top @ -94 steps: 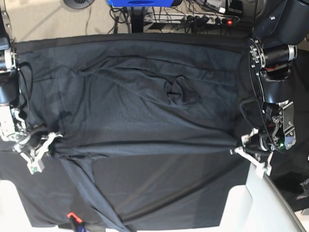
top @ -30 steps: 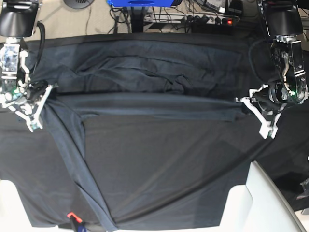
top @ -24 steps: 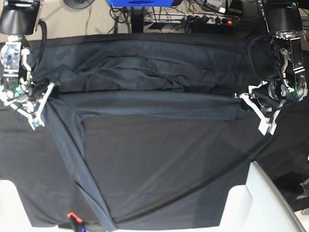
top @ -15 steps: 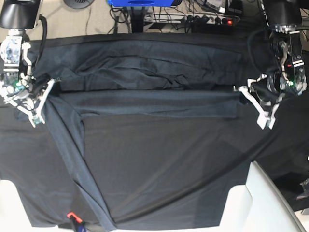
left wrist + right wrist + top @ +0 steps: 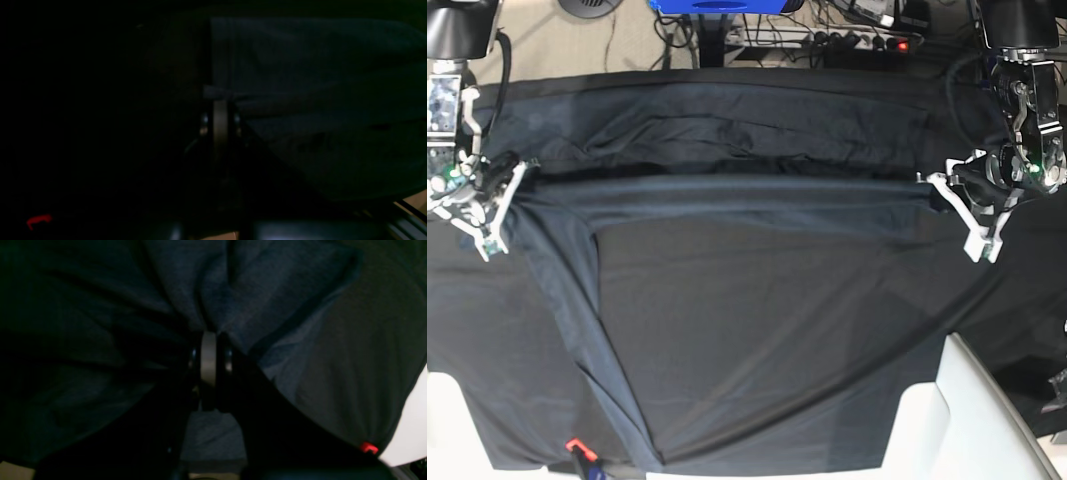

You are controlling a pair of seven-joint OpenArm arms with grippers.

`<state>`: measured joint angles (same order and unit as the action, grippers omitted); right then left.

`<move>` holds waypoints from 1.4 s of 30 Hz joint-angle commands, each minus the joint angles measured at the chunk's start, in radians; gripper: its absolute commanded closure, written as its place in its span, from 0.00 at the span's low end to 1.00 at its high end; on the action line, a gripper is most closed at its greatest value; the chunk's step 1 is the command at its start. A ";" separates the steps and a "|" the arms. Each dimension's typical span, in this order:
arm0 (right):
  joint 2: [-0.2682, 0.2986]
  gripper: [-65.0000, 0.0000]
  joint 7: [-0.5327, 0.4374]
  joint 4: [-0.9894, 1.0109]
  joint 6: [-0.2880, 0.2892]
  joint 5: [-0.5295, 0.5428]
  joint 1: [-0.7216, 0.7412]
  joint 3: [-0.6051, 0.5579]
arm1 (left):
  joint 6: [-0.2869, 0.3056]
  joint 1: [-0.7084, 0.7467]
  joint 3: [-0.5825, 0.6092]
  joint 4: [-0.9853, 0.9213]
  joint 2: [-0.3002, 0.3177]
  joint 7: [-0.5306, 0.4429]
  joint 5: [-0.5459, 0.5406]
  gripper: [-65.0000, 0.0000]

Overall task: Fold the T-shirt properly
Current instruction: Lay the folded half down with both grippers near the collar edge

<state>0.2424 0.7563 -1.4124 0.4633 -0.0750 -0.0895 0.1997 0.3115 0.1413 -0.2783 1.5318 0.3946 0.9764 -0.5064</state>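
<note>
Left wrist view too dark to make out the T-shirt (image 5: 317, 100) hem clearly. Both arms cut off by the base view's top edge.

**Matt knits, hard plastic**

The T-shirt (image 5: 727, 190) is soft, thin, matt charcoal knit with a faint bluish heather. The table covering (image 5: 767, 340) is flatter, blacker cloth. Both grippers' fingers (image 5: 975, 230) look like smooth white plastic.

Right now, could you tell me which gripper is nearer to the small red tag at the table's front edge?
The right gripper. It sits almost straight behind the red tag on the same side, clamping the T-shirt; the left gripper is across the table.
</note>
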 commanded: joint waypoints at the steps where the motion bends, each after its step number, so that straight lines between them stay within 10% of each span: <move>1: 0.024 1.00 -0.005 -0.017 -0.007 -0.003 0.014 0.005 | -0.004 -0.013 -0.008 0.019 0.025 -0.014 -0.005 1.00; 42: -0.039 0.98 -0.002 -0.008 -0.007 -0.003 -0.010 0.096 | -0.004 0.021 0.001 0.009 -0.033 -0.014 -0.004 1.00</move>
<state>0.1925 0.7605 -1.4055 0.4610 -0.0761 -0.1093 0.2890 0.3073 0.1696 -0.2729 1.5276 0.3470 0.9764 -0.5022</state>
